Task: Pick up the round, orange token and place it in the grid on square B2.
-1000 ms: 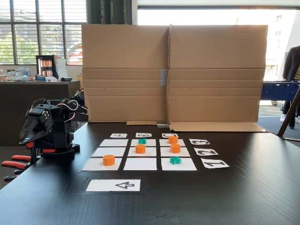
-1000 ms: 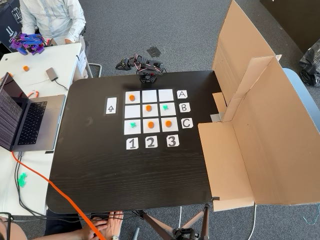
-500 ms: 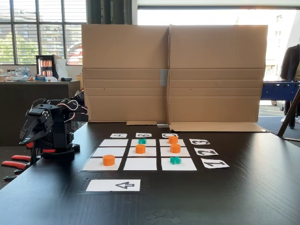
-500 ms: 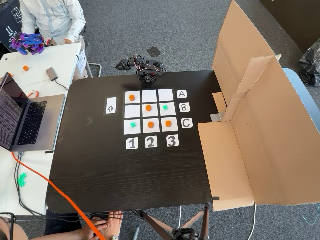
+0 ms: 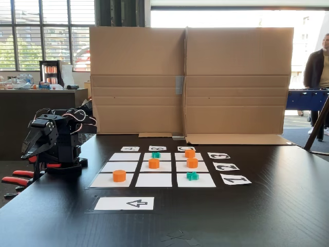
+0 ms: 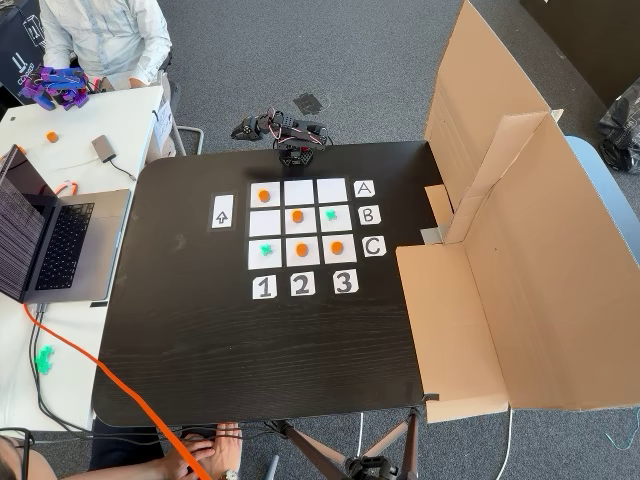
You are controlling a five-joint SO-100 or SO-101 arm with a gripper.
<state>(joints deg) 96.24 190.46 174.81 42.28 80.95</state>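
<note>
The grid [image 5: 153,180] [image 6: 298,190] lies flat on the black table. One round orange token [image 5: 153,163] [image 6: 297,216] rests on its centre cell, square B2 [image 5: 163,167] [image 6: 290,224]. Three more orange tokens sit on other cells: front left [image 5: 119,175], and two on the right [image 5: 192,162] [image 5: 189,153]. Teal crosses [image 5: 156,155] [image 5: 192,176] occupy two cells. The black arm is folded at the table's edge, well clear of the grid. Its gripper [image 5: 28,153] [image 6: 295,158] points down, jaws together, holding nothing.
A tall cardboard wall [image 5: 190,82] [image 6: 500,230] stands behind the grid. A white arrow card [image 5: 125,203] [image 6: 222,212] and letter and number labels edge it. Red-handled clamps [image 5: 18,177] sit by the arm. A laptop [image 6: 50,240] is on the side table, and a hand [image 6: 205,440] rests at the near edge.
Nothing on the table has moved and the arm is still. A person in the background at the right of the front fixed view has shifted.
</note>
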